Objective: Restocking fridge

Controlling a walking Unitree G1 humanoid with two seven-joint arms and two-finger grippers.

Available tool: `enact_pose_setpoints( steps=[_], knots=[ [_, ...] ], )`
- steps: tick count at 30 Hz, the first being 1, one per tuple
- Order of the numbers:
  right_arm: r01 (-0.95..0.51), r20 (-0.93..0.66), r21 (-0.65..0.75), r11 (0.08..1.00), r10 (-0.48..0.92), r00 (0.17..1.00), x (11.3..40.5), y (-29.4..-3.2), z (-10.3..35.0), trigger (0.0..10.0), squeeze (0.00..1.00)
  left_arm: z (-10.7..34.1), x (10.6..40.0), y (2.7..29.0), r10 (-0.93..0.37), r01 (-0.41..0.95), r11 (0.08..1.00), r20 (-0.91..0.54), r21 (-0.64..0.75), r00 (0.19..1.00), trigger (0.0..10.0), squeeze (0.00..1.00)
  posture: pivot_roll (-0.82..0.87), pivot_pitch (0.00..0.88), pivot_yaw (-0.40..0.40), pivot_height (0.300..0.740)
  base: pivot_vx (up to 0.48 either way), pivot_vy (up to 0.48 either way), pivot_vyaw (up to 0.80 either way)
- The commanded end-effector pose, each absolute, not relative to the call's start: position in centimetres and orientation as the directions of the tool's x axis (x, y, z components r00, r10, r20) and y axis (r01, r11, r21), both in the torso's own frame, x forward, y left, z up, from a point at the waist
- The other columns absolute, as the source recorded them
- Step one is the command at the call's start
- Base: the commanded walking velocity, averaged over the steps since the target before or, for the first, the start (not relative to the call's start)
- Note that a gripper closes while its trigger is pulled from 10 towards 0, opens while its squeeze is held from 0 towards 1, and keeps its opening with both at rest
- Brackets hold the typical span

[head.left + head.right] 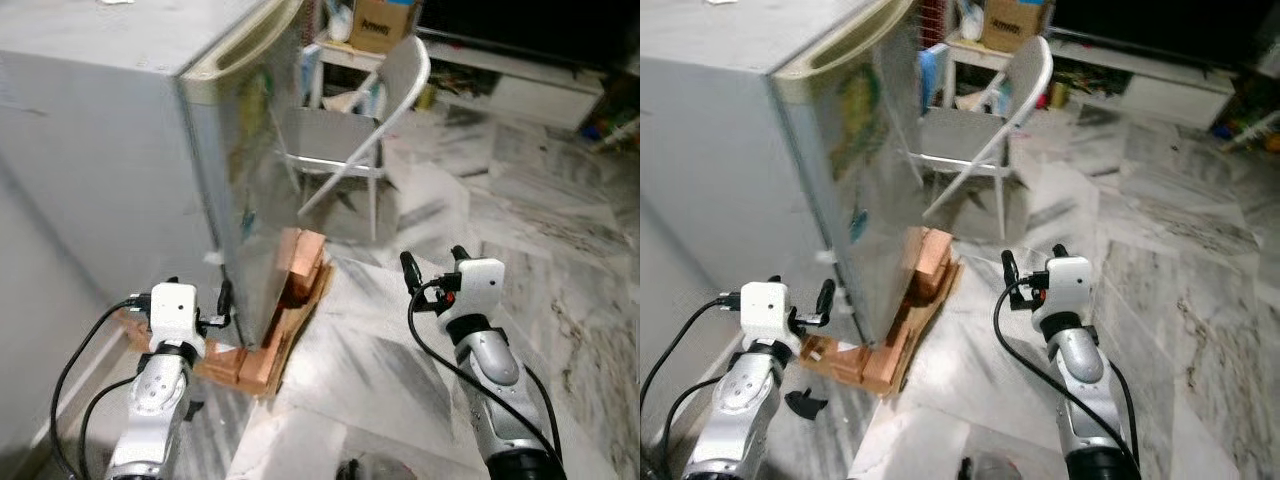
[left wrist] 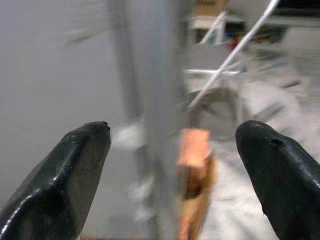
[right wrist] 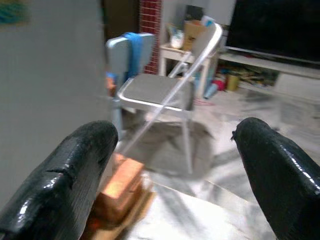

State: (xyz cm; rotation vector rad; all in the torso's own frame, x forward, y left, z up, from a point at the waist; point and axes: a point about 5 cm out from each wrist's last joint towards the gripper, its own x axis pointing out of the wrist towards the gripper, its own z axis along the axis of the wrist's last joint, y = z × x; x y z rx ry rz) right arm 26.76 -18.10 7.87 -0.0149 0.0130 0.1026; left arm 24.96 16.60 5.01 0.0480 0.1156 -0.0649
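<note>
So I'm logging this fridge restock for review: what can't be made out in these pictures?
- Fridge interior: door shut; head views show its top and side.
- Items to restock: none identifiable.
- Cardboard box label: too small, cut by the top edge.
- Shelf clutter behind the folding chair: blurred.
- Left wrist view: motion blur smears the fridge edge and wooden blocks.

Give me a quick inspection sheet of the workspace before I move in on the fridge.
Surface: grey marble floor, bare patches.
Job's things: fridge, door shut, standing on orange bricks; no stock seen.
Clutter: small dark scrap on the floor.
Grippers: left claw open by the fridge's lower corner; right claw open, empty.
Cables: black cable looped along the right arm.
Surroundings: folding chair, cardboard box, low TV unit.
</note>
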Motion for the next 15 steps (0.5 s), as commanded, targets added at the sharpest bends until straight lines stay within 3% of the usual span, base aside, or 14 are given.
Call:
enact_pose_setpoints(
  steps=[1, 15],
  knots=[
    [-0.086, -0.025, -0.009, 0.996, 0.086, 0.996, 26.74, -18.49, 7.75, 10.0, 0.0, 5.13, 24.92, 16.18, -0.082, 0.086, 0.995, -0.11, 0.041, 0.991, 10.0, 0.0, 0.02, 0.017, -0.02, 0.74, 0.0, 0.0, -0.44],
    [-0.107, -0.033, -0.029, 0.994, 0.106, 0.994, 26.6, -18.22, 7.56, 10.0, 0.0, 4.92, 24.59, 16.19, -0.064, 0.07, 0.997, -0.117, 0.042, 0.991, 10.0, 0.0, 0.02, 0.025, -0.027, 0.74, 0.0, 0.0, 0.0]
  ],
)
